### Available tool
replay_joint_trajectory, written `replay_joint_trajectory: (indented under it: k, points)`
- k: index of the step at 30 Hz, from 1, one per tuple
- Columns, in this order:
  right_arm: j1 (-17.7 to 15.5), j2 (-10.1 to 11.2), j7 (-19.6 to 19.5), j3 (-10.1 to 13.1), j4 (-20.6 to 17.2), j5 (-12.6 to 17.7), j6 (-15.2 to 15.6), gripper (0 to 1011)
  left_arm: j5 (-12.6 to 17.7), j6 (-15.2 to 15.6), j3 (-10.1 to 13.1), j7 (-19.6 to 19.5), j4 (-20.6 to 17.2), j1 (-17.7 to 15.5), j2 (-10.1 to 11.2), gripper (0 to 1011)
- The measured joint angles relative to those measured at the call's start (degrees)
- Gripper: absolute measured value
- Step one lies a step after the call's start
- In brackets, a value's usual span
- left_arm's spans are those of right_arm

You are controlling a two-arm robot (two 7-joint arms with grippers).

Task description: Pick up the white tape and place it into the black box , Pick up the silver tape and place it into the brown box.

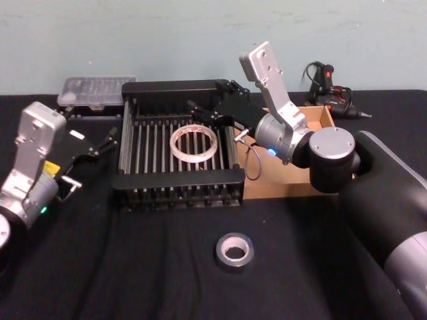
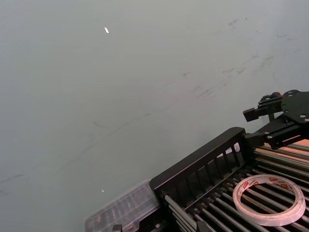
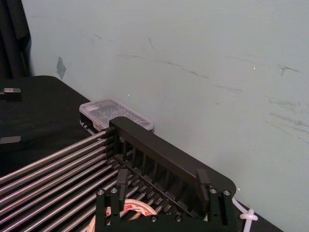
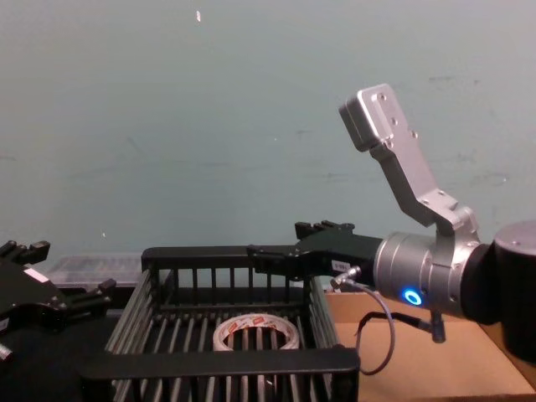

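The right tool is held over the black box, above its right rear corner, fingers spread apart, nothing gripped. The white tape is seen lying flat on the slatted floor of the black box, below and just in front of that tool, not touched by it. The left tool is parked just left of the black box, fingers apart, empty. The brown box is set against the black box's right side. The silver tape is lying on the bench, in front of the black box, well apart from it.
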Motion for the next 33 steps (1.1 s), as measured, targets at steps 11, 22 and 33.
replay_joint_trajectory:
  k: [11,22,33]
  points:
    - [0.0,0.0,0.0,0.0,0.0,-0.01,0.0,1002,0.0,0.0,0.0,0.0,0.0,0.0,0.0,1001]
    - [-4.42,2.55,-0.2,1.16,-8.36,0.97,4.26,1002,0.0,0.0,0.0,0.0,0.0,0.0,0.0,1001]
    - [-10.85,6.21,-0.2,2.68,-19.65,4.06,9.21,1003,0.0,0.0,0.0,0.0,0.0,0.0,0.0,1001]
